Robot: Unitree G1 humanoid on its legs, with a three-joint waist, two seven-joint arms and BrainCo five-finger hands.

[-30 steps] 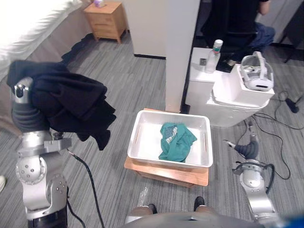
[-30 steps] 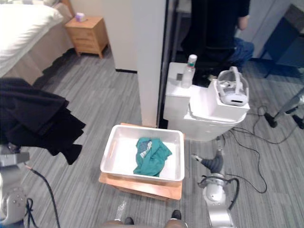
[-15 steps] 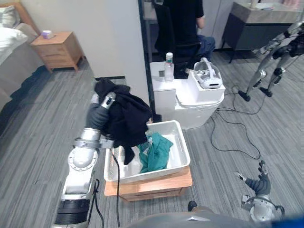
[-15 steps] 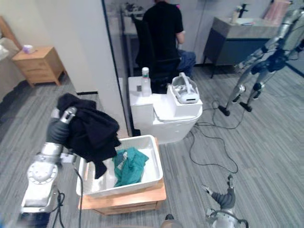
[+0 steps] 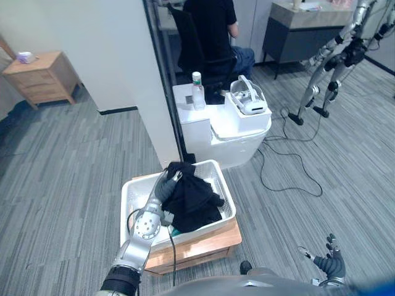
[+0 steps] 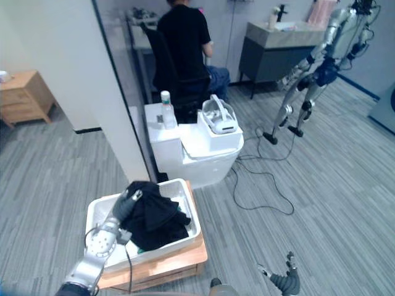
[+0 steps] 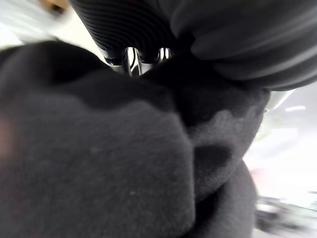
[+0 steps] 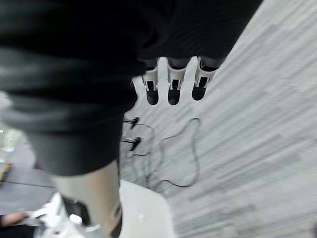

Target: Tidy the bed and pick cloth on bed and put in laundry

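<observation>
The black cloth is seen heaped in the white tub, which is carried by a low wooden bench and covers most of its top. A sliver of green cloth is left showing beneath the black heap, toward the bench's near edge. The left hand is lowering the black cloth into the tub's far left part; its fingers are buried in the folds (the left wrist view is taken up by dark fabric), and the cloth is still grasped. The right hand is held low over the carpet, well apart from the bench, released, with its fingers straight and nothing in them. Beyond the bench's far right corner a white cabinet is found, with a bottle and a headset on top. A seated person is seen behind it.
</observation>
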